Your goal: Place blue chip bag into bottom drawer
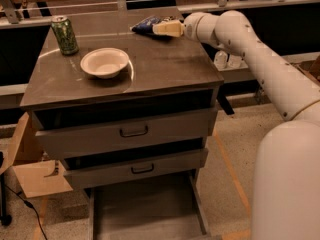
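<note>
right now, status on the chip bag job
Gripper at the far edge of the cabinet top, against the blue chip bag. Bag lies on top, not yet in the bottom drawer; drawer stands pulled out. Bowl and can sit apart from the bag.

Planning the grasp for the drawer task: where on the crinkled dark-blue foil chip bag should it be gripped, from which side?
Grip the crinkled dark-blue foil chip bag by the end nearest the gripper, which sits at that end, coming in level over the grey cabinet top. The bag lies flat, lengthwise toward the arm, so that edge likely pinches easiest.
</note>
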Action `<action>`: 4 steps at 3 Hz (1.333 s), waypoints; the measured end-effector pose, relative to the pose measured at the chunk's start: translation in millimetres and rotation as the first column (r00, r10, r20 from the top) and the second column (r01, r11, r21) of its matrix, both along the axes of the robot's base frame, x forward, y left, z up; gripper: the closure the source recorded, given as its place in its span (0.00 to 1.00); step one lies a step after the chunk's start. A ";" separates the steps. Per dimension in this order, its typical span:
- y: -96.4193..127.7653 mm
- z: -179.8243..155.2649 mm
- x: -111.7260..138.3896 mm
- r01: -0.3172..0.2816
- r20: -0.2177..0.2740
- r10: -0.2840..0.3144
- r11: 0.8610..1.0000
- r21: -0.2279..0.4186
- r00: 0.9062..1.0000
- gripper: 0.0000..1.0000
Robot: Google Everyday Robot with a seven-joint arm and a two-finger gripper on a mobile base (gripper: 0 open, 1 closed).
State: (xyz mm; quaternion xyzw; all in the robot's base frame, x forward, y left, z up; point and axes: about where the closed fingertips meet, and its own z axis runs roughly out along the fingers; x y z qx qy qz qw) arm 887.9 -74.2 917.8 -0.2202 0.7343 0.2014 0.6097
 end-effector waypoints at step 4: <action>47.5 -42.8 53.6 -0.024 -0.031 0.025 0.999 0.026 0.999 0.15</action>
